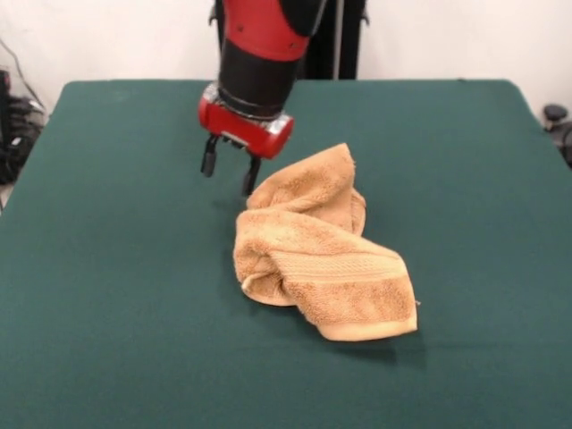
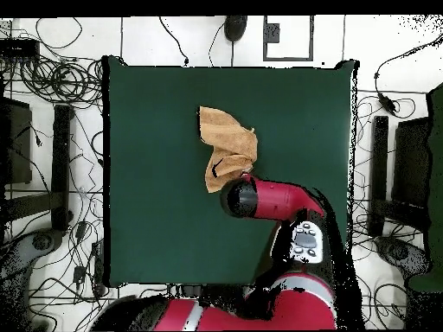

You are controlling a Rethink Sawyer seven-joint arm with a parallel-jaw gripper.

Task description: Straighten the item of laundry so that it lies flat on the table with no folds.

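The tan terry towel [image 1: 320, 252] lies crumpled and folded over itself in the middle of the green table [image 1: 107, 268], with a woven band stripe showing on its near fold. It also shows in the overhead view [image 2: 227, 145]. My gripper [image 1: 230, 172] hangs open and empty just above the table, right beside the towel's far left corner, not touching it. In the overhead view the arm's red wrist [image 2: 247, 197] covers the gripper and the towel's nearest corner. The white tag does not show.
The table [image 2: 147, 216] has wide bare green felt on every side of the towel. Cables and black equipment [image 2: 52, 147] lie on the floor beyond the table's edges.
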